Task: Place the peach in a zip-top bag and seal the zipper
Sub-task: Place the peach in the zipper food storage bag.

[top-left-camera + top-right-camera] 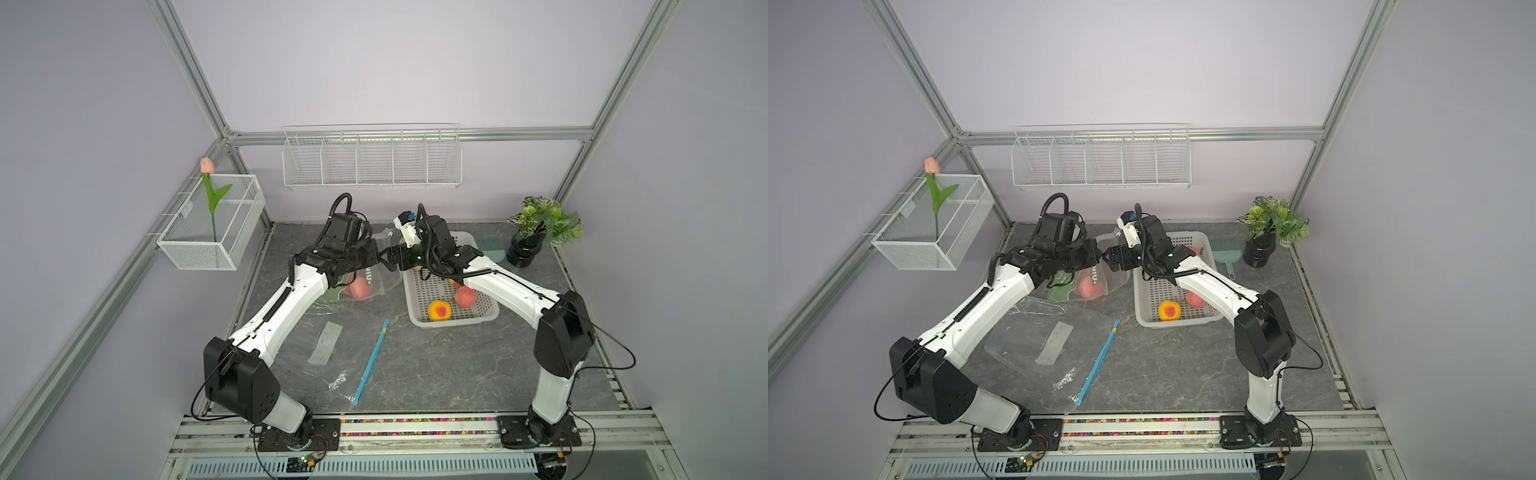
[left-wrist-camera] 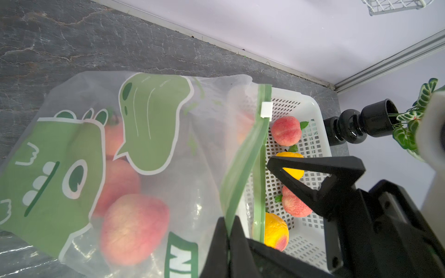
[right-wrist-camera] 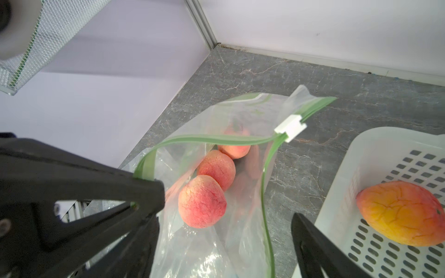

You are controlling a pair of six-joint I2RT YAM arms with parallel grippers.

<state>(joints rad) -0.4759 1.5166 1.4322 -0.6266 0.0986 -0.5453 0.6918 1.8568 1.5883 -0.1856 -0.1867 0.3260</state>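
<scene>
Aluminium rail (image 1: 415, 441) at 6 o'clock, closest to the top camera, carries both arm bases. Beyond it spreads the dark grey, marble-veined table (image 1: 436, 365). Left arm (image 1: 291, 299) and right arm (image 1: 511, 291), glossy white shells with black joints, lean toward 12 and meet near the table's centre. In both top views the left forearm covers part of the zip-top bag (image 1: 374, 286), and the right one hides part of the white perforated plastic basket (image 1: 457, 319) at 2 o'clock. A flat clear bag (image 1: 1025, 332) with a blue zipper strip (image 1: 1100, 359) lies at 7 o'clock. On the walls hang a wire rack (image 1: 372, 166) at 12 and a mesh box (image 1: 199, 249) holding a tulip (image 1: 207, 165) at 10. A potted plant (image 1: 540, 224) stands in the 2 o'clock corner, with a green dustpan (image 1: 1225, 251) between it and the basket.

The zip-top bag is frosted film printed with a green crocodile, and its lettering is cut off. The left gripper (image 2: 227, 221) is clamped tight on the green zipper edge (image 2: 243, 168), holding the mouth up. The right gripper (image 3: 228, 204) has its jaws wide apart astride the mouth, closed on nothing. Three matte, crackled pink peaches (image 3: 202, 204) sit inside the bag, the deepest half hidden; seen through the film they blur. Two further peaches (image 2: 286, 131) and yellow-orange fruit (image 3: 399, 214) lie in the basket. The small white slider (image 3: 290, 131) sits near one end of the zipper, with the tracks parted.
</scene>
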